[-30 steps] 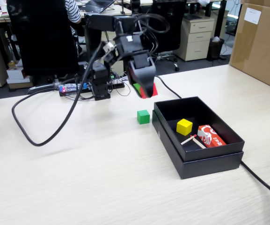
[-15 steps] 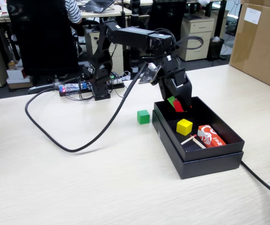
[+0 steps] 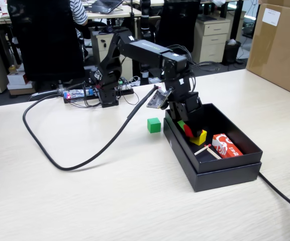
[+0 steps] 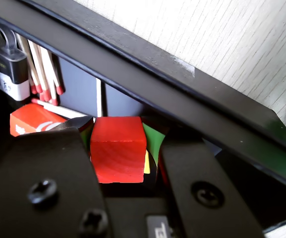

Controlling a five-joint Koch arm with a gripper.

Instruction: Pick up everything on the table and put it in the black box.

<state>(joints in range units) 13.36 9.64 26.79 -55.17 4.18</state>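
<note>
From my wrist view, closest to the lens, the pincer (image 4: 125, 163) grips the red cube (image 4: 118, 148) between its two black jaws. A sliver of yellow shows just behind the cube's right edge. Past that I see the black box (image 4: 182, 94) wall crossing diagonally, and inside it matchsticks (image 4: 43, 74) with red tips and the corner of a red-and-white packet (image 4: 31, 121); these details are far clearer here than elsewhere. In the fixed view the box (image 3: 225, 173) sits nearest on the pale tabletop (image 3: 84, 191). The pincer (image 3: 189, 129) is lowered inside it, the red cube (image 3: 188, 130) touching or just above the yellow cube (image 3: 202, 137). This view shows the green cube (image 3: 154, 125) lying on the tabletop just outside the box. Beyond stands a brown carton (image 3: 280, 45).
</note>
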